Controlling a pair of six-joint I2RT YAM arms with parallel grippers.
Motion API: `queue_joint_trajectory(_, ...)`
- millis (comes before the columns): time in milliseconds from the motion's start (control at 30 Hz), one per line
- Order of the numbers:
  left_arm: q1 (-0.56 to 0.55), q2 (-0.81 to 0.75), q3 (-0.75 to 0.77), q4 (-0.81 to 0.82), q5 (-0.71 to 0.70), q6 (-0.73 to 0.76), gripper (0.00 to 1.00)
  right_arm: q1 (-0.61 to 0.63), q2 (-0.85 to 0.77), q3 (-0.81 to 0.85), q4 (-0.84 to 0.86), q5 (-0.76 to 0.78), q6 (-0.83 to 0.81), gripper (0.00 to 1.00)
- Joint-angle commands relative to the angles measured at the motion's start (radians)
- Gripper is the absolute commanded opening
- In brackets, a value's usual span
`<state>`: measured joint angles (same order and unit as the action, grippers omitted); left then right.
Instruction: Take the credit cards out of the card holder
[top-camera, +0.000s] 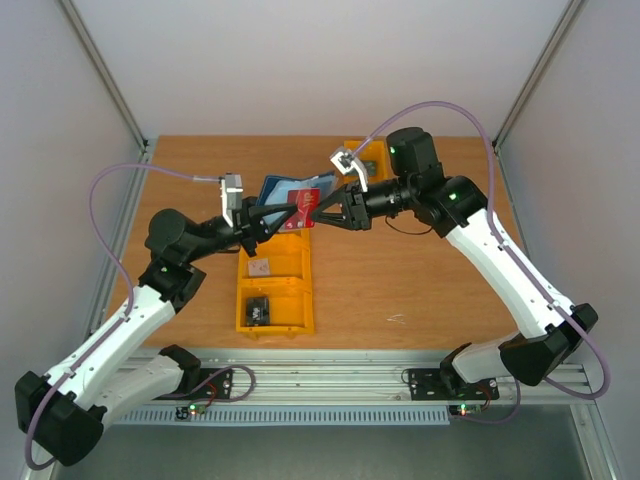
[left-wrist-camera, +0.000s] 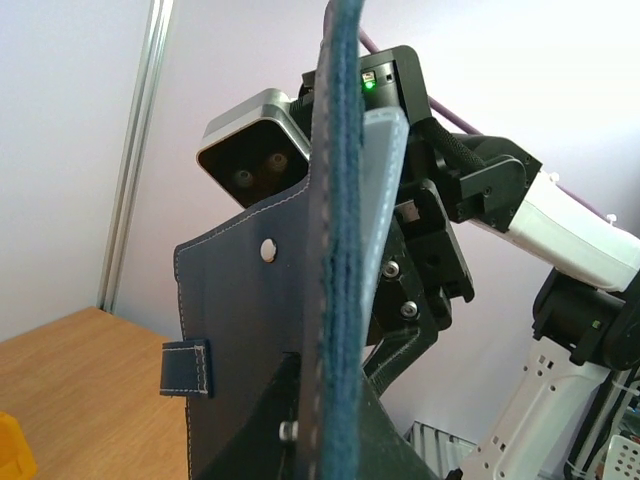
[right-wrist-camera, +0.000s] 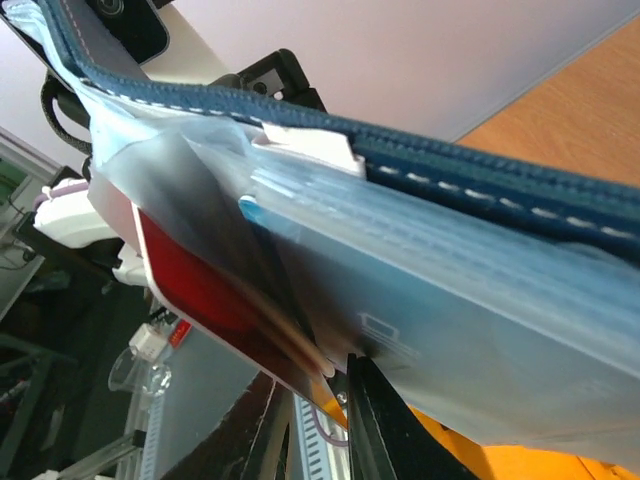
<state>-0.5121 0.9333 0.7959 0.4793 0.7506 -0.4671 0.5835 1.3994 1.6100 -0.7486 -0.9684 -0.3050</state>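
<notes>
The card holder (top-camera: 280, 190), a navy-blue bifold wallet, is held open above the table between both arms. My left gripper (top-camera: 283, 220) is shut on its lower edge; in the left wrist view the card holder (left-wrist-camera: 250, 330) stands edge-on between my fingers (left-wrist-camera: 395, 440). A red credit card (top-camera: 304, 200) sticks partly out of a pocket. My right gripper (top-camera: 312, 213) is closing on that card. In the right wrist view the red card (right-wrist-camera: 200, 290) runs down between the right gripper's (right-wrist-camera: 335, 395) fingers, beside the card holder's clear pockets (right-wrist-camera: 480, 320) and navy edge (right-wrist-camera: 480, 170).
A yellow compartment tray (top-camera: 275, 290) lies on the wooden table (top-camera: 420, 280) under the card holder, with small items (top-camera: 258, 310) in it. A second yellow bin (top-camera: 368, 155) stands at the back. White walls enclose the table on three sides.
</notes>
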Motion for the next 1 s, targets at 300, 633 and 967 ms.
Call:
queue_joint_trajectory(300, 0.0, -0.029, -0.004, 0.051, -0.005, 0.0, 0.0, -0.004, -0.015, -0.027, 0.219, -0.059, 0.112, 0.01)
queue_joint_trajectory(633, 0.004, -0.051, -0.03, 0.028, -0.05, -0.005, 0.11, -0.111, -0.081, -0.045, 0.08, -0.023, 0.048, 0.01)
queue_joint_trajectory(967, 0.009, -0.063, -0.042, -0.027, -0.203, 0.063, 0.0, -0.181, -0.102, -0.046, -0.009, -0.018, 0.02, 0.01)
